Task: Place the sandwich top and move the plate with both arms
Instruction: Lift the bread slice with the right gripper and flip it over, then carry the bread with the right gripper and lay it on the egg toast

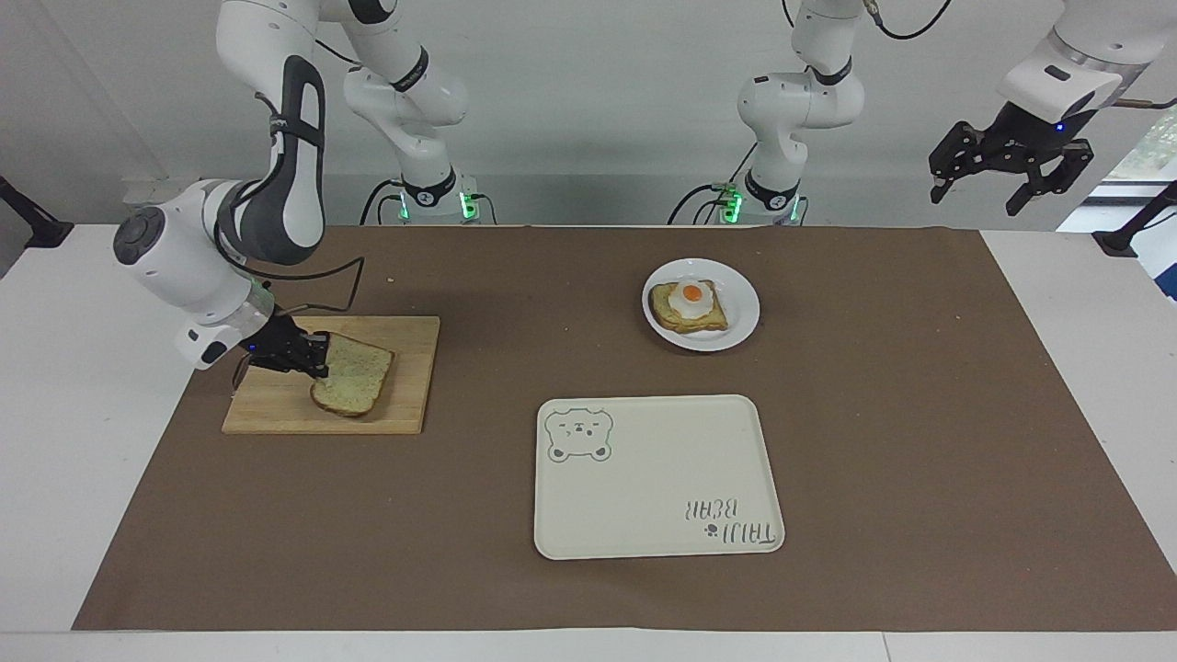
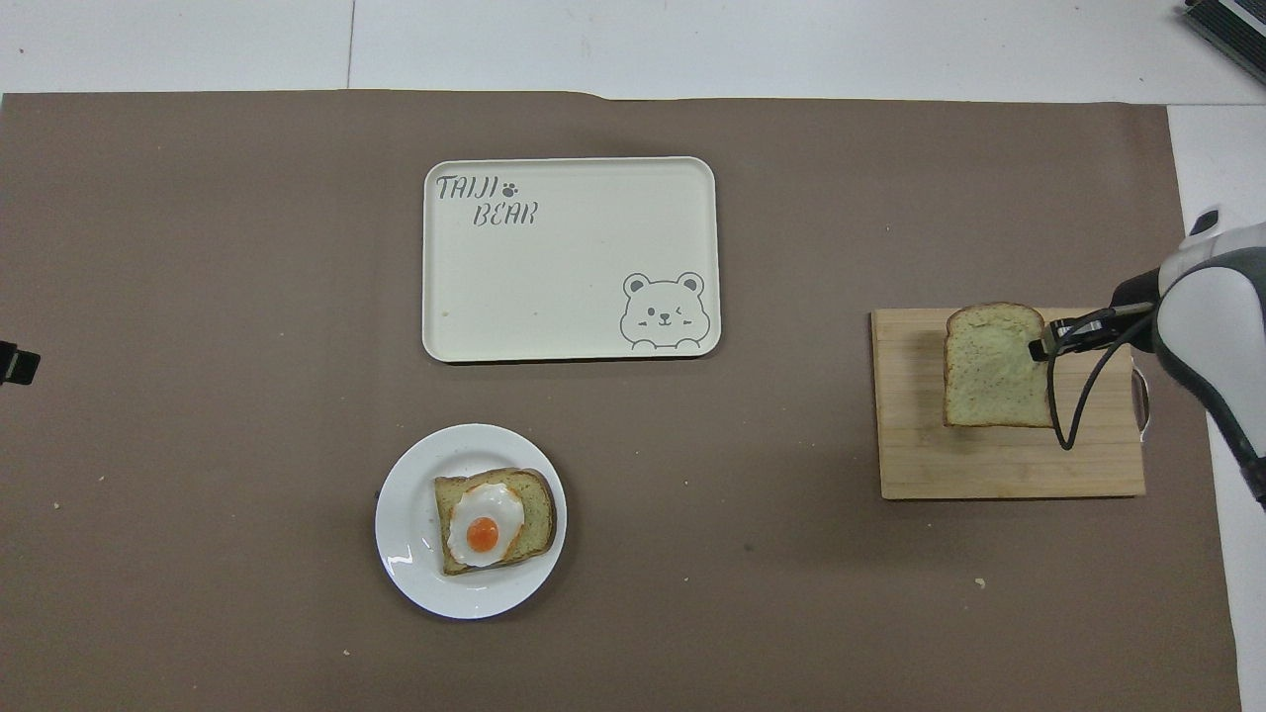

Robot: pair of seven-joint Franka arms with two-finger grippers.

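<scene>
The sandwich top (image 1: 354, 379) is a pale speckled bread slice, tilted and wholly lifted above the wooden board (image 1: 276, 414). My right gripper (image 1: 317, 354) is shut on one edge of it; both also show in the overhead view, the slice (image 2: 994, 366) and the gripper (image 2: 1040, 348). The white plate (image 1: 743, 322) sits near the robots and carries an egg-topped bread slice (image 1: 690, 303); the plate (image 2: 406, 534) also shows in the overhead view. My left gripper (image 1: 979, 188) waits open, high over the left arm's end of the table.
A cream tray with a bear drawing (image 1: 653, 478) lies farther from the robots than the plate. The wooden board (image 2: 989, 475) lies toward the right arm's end. A brown mat covers the table.
</scene>
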